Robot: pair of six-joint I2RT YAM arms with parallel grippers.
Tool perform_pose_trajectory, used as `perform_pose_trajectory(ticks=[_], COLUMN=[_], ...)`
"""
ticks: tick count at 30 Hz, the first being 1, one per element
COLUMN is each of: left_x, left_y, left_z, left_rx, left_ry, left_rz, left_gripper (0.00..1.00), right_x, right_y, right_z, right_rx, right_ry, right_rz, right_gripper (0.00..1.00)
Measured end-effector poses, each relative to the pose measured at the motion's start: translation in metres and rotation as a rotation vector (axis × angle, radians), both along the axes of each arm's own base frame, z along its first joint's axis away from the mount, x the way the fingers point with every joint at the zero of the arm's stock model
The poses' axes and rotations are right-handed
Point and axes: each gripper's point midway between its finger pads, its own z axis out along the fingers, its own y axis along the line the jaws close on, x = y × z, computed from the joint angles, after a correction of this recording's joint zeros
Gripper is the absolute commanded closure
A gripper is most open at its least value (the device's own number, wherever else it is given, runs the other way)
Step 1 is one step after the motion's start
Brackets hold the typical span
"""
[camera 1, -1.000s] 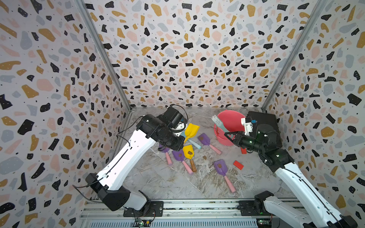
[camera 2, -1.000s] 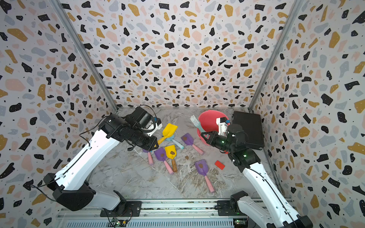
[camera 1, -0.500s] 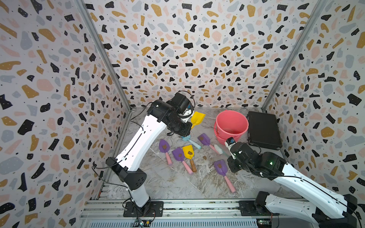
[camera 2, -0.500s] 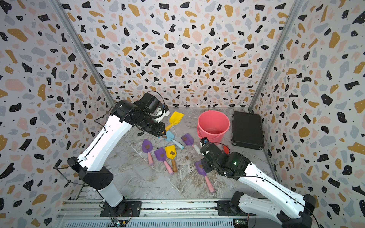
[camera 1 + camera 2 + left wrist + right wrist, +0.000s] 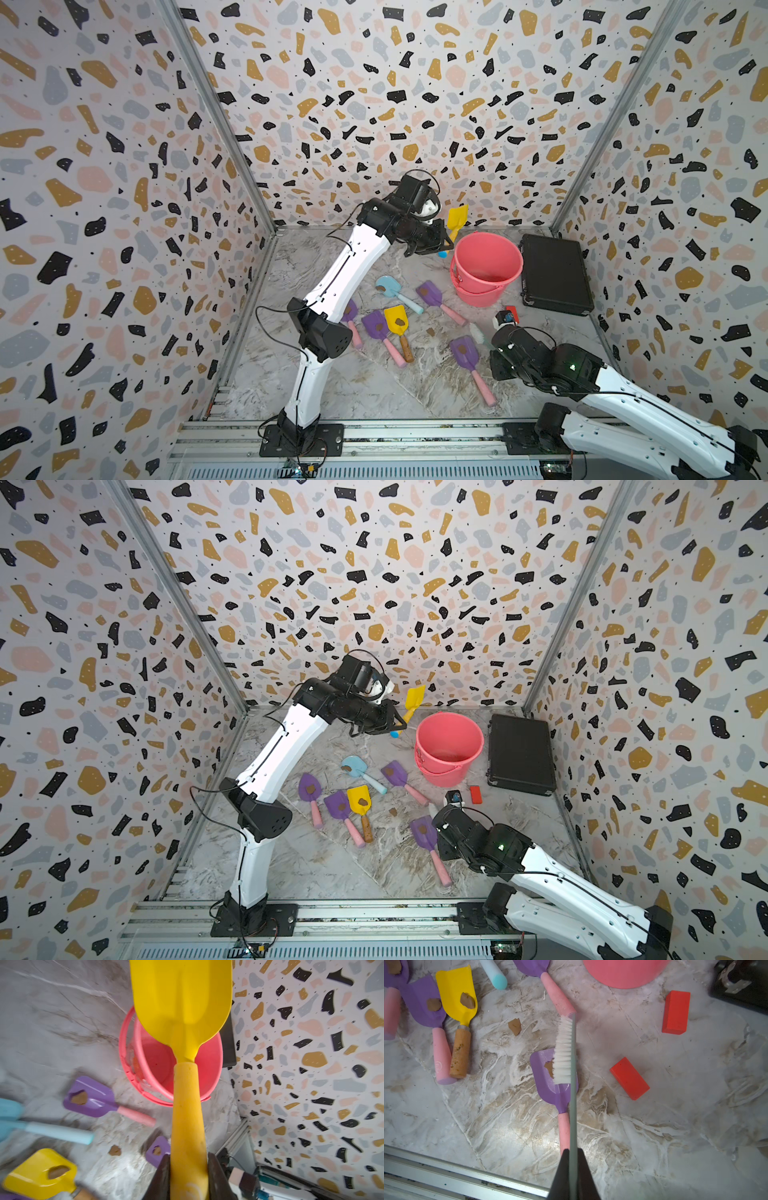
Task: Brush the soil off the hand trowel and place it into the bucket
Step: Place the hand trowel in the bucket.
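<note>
Terrazzo-patterned walls (image 5: 374,83) enclose a grey, brown-veined marbled floor (image 5: 353,386).

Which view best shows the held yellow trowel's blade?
Left wrist: the held yellow trowel fills the frame, blade bare. Both top views show it small near the bucket. Right wrist misses it.

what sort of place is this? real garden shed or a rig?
Likely a staged robot test cell, not a garden: terrazzo-print walls box in a marble-print floor, the left arm and right arm are bolted to an aluminium rail, and toy trowels lie beside a pink bucket.
</note>
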Motion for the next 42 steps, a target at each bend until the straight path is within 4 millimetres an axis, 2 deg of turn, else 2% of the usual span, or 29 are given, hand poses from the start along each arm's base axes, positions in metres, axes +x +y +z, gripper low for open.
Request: perform_pose_trajectory(ticks=[7,12,17,19,26,30,35,42], left_x=[0.021,0.033,0.041,0.046,0.056,0.054,0.033,-0.006], left_y=[-0.071,-0.099,-0.103,-0.101,-0.099,-0.111,-0.125,-0.118], left_z=[-0.008,-0.016,-0.036,-0.039,-0.039,-0.024,0.006,0.019], left_rx=[-0.255,-0.389,-0.409,-0.415,-0.466,-0.497,-0.534,-0.532], left_ry=[0.203,0.374,0.529,0.553,0.671,0.677,0.651,0.703], left_rz=[0.07,0.171,0.312,0.364,0.481,0.464,0.397,0.396], left_gripper=[1.0,1.0,1.0,1.0,1.0,1.0,1.0,1.0], right_x=[-0.003,-0.006,-0.008,-0.009,-0.011,-0.012,-0.012,-0.012], right_y=[0.01,0.01,0.006,0.003,-0.004,-0.005,-0.008,-0.01], right_z=[-0.006,-0.008,-0.004,-0.004,-0.001,0.0,0.001,0.002], right_rx=[0.113,0.191,0.239,0.238,0.227,0.226,0.232,0.239], right_ry=[0.037,0.051,0.046,0.047,0.057,0.057,0.049,0.046], right_rz=[-0.07,-0.128,-0.172,-0.185,-0.218,-0.223,-0.229,-0.246], right_gripper=[1.0,1.0,1.0,1.0,1.0,1.0,1.0,1.0])
